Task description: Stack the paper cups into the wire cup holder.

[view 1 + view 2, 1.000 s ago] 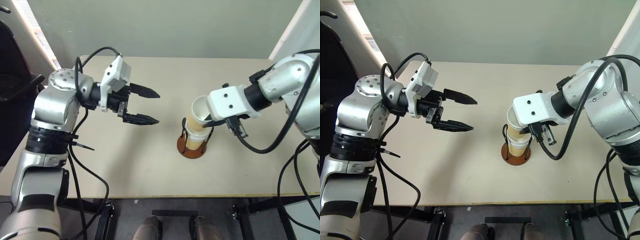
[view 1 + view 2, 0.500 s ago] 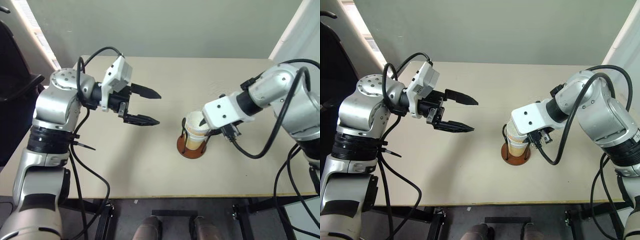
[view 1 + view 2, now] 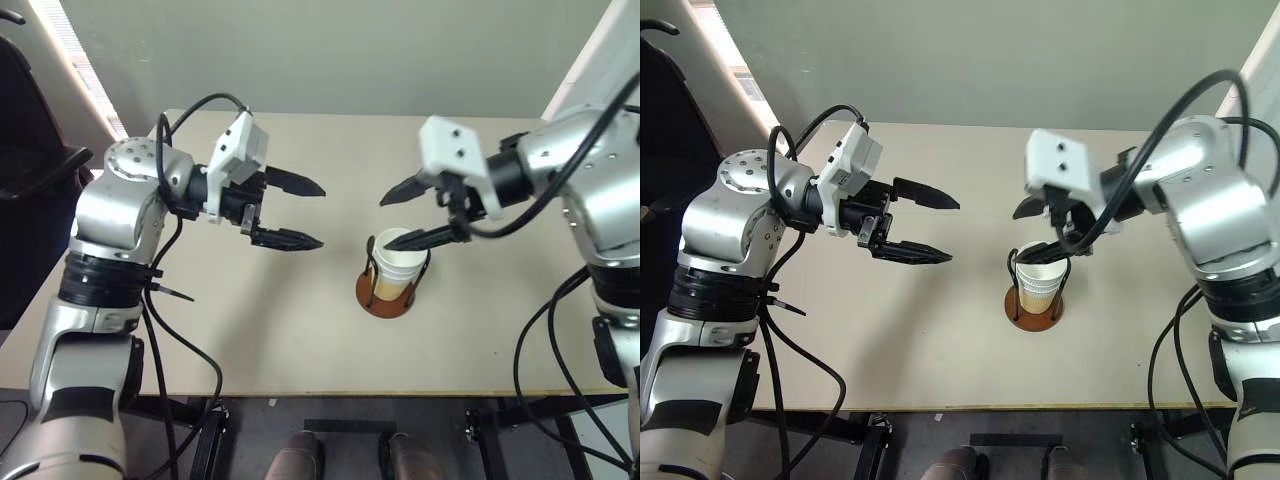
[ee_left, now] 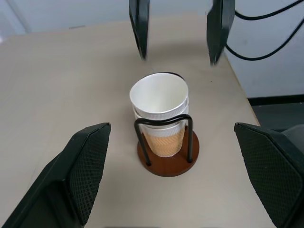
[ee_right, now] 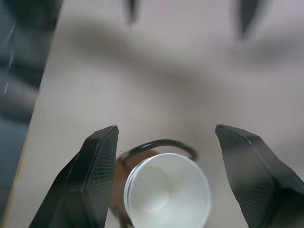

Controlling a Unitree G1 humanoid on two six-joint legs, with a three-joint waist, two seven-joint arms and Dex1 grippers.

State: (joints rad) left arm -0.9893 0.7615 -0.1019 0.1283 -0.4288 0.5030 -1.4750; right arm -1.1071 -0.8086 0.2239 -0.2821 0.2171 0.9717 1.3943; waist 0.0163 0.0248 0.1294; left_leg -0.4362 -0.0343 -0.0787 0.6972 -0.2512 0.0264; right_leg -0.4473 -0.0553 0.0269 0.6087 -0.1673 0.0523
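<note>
The paper cups [image 3: 400, 262] sit nested in one stack inside the wire cup holder [image 3: 385, 300], whose reddish-brown base rests on the table right of centre. The top cup's white inside faces up [image 5: 166, 190], and a black wire loop [image 4: 164, 118] crosses the stack's front. My right gripper [image 3: 385, 223] hangs just above the stack's rim, open, its fingers spread partway and touching nothing. My left gripper [image 3: 320, 214] hovers to the left of the holder, pointing toward it, open and empty.
The beige table [image 3: 250, 330] carries the holder alone. A black chair [image 3: 30, 170] stands off the table's left side. The table's front edge runs close below the holder, and a grey wall stands behind.
My right gripper opened and let go of the top cup, which dropped down into the stack. The right hand then rose and rolled. The left arm stayed still.
</note>
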